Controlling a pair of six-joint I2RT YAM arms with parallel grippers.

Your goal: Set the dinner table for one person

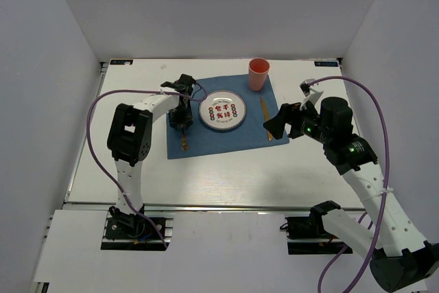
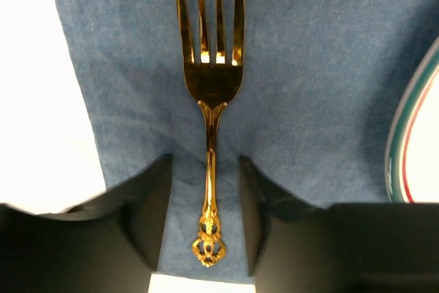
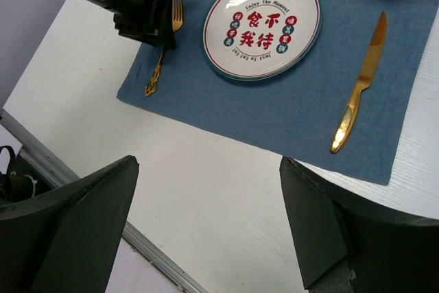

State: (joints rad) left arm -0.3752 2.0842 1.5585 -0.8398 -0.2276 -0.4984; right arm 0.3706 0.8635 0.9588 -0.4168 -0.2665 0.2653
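Nearest us, the dinner table (image 1: 219,176) lies white and bare in front of the arm bases, and the blue cloth (image 1: 226,143) sits on its middle, farther back. The right gripper (image 3: 209,169) hangs above the table just right of the cloth, its jaws spread wide and holding nothing. We judge it is parked there to stay clear of the setting.

On the left of the cloth, the left gripper (image 1: 182,118) is low over the gold fork (image 2: 209,80). Its jaws stand apart on either side of the handle, with cloth showing in the gaps, so it is not pinching anything. The fork lies flat, tines pointing away from us, just left of the plate (image 3: 260,70), where a diner's left hand would find it.

The gold knife (image 3: 360,87) lies on the right of the cloth, near the plate but apart from it.

The plate carries only its printed lettering and no food. Farthest back, the pink cup (image 1: 258,80) stands upright at the cloth's far right corner. We see nothing in it, though it is small in the overhead view.
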